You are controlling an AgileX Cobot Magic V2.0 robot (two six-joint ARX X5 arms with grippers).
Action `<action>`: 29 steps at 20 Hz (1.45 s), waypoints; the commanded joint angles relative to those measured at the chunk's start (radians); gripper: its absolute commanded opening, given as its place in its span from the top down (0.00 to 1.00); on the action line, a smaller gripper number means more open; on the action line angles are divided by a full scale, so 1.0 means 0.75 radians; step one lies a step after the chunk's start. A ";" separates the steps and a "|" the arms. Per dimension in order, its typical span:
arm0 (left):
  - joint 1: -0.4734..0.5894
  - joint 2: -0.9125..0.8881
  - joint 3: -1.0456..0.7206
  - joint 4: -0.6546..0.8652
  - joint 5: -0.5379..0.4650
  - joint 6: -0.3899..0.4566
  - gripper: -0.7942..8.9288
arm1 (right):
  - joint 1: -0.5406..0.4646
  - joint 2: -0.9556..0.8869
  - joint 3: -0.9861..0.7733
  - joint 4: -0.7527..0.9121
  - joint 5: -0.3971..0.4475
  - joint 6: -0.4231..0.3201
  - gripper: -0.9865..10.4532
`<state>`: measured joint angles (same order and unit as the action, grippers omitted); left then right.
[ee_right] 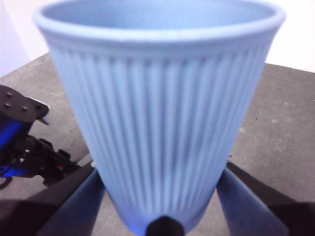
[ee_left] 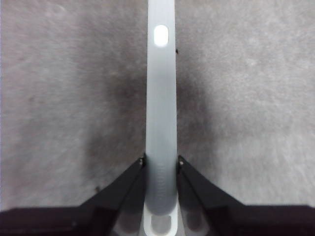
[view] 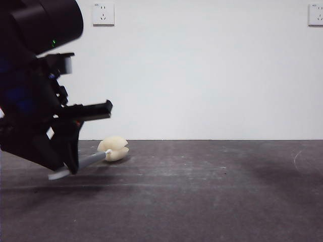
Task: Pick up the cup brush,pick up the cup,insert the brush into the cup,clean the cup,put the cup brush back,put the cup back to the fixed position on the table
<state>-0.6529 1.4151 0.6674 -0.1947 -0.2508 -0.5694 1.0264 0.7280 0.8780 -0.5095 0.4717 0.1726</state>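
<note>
Grey-brown table (view: 212, 191): broad matte surface with faint scuffs, bare across most of the front view.
Left gripper (ee_left: 161, 164): low at the table's near side, jaws closed on the cup brush's handle close to its looped end.
Cup (ee_right: 160, 118): blue ribbed tumbler, upright, mouth up, clamped near its base by the right gripper (ee_right: 162, 196); it is out of the front view, so its place over the table cannot be told.
Cup brush (view: 101, 155): grey handle slanting up from the jaws, cream sponge head touching or just above the table (hard to say which).
Risk: a grip so near the handle's end gives leverage, so the brush may swivel and miss the cup's mouth.
Room: wide open surface beside the brush; the arms are well apart.
</note>
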 commanded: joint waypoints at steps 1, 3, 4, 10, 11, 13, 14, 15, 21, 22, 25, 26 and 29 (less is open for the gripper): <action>-0.003 0.038 -0.010 0.040 -0.007 -0.015 0.93 | 0.001 -0.002 0.003 0.002 0.002 0.015 0.92; -0.003 0.077 -0.010 0.052 -0.016 -0.014 0.93 | 0.001 -0.002 0.003 0.001 0.002 0.015 0.92; -0.003 0.096 -0.010 0.050 -0.023 -0.014 0.93 | 0.001 -0.002 0.003 0.001 0.002 0.016 0.92; -0.003 0.187 -0.010 0.058 -0.011 -0.014 0.91 | 0.001 -0.002 0.003 0.001 0.002 0.015 0.92; -0.003 0.187 -0.009 0.060 0.010 -0.014 0.91 | 0.001 -0.002 0.003 0.000 0.002 0.014 0.92; -0.001 0.186 -0.009 0.057 0.058 -0.012 0.72 | 0.001 -0.002 0.003 -0.001 0.002 0.014 0.92; -0.002 0.186 -0.009 0.058 0.074 -0.010 0.59 | 0.001 -0.002 0.003 -0.001 0.002 0.014 0.92; -0.002 0.186 -0.009 0.058 0.104 -0.010 0.50 | 0.001 0.002 0.003 -0.001 0.002 0.014 0.92; -0.001 0.095 -0.009 -0.012 0.151 0.017 0.49 | 0.001 0.019 0.003 0.000 0.002 0.008 0.92; -0.001 0.045 -0.009 -0.028 0.150 0.027 0.49 | 0.000 0.032 0.003 0.002 0.003 -0.018 0.92; -0.002 -0.173 -0.008 -0.064 0.150 0.038 0.49 | -0.001 0.121 -0.009 0.054 0.007 -0.213 0.92; -0.002 -0.259 -0.008 -0.071 0.150 0.062 0.49 | -0.008 0.164 -0.017 0.097 0.007 -0.248 0.92; -0.002 -0.534 -0.006 -0.168 0.157 0.102 0.49 | -0.052 0.270 -0.100 0.299 0.006 -0.267 0.92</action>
<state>-0.6537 1.0382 0.6655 -0.3130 -0.1383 -0.5171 0.9905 0.9298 0.8196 -0.3031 0.4725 -0.0093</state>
